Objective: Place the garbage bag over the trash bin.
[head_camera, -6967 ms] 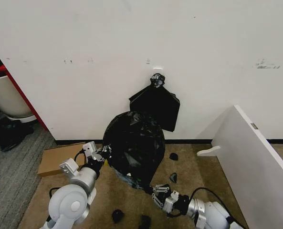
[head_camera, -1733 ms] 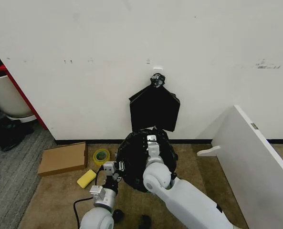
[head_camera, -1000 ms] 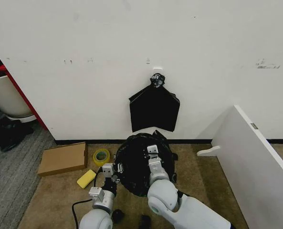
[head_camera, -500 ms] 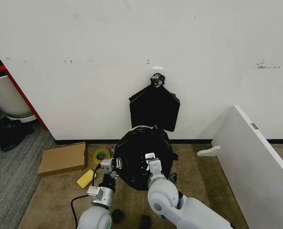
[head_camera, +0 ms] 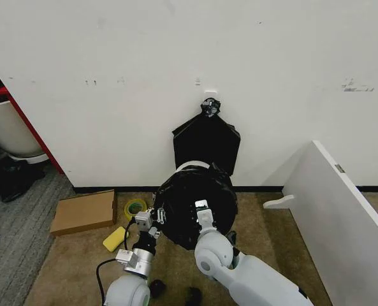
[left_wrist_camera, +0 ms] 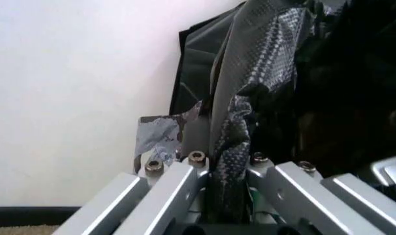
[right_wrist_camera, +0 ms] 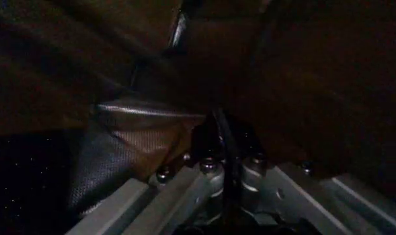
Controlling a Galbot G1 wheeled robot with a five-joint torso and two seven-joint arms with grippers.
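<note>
From my head cam the garbage bag (head_camera: 198,194) is a crinkly black lump sitting low in the middle of the frame, right against the wall, draped over the trash bin (head_camera: 190,166) (only a thin white arc of rim peeks out along the top edge of the plastic). The left gripper (head_camera: 149,220) is on the bag's lower left side, and on its wrist cam I see a strip of the black film running straight between the fingers (left_wrist_camera: 168,188), so it's pinched on the bag. The right gripper (head_camera: 201,213) is reaching down inside the open bag near the center; its wrist cam is dark, but a fold of film sits between the closed fingers (right_wrist_camera: 184,188) there too.

Around it: a folded black bag bundle (head_camera: 206,140) hangs on the wall just above, and a cardboard piece (head_camera: 83,210), a tape roll (head_camera: 135,207) and a yellow sponge (head_camera: 114,238) lie on the carpet at lower left. A white board (head_camera: 341,210) leans at right.
</note>
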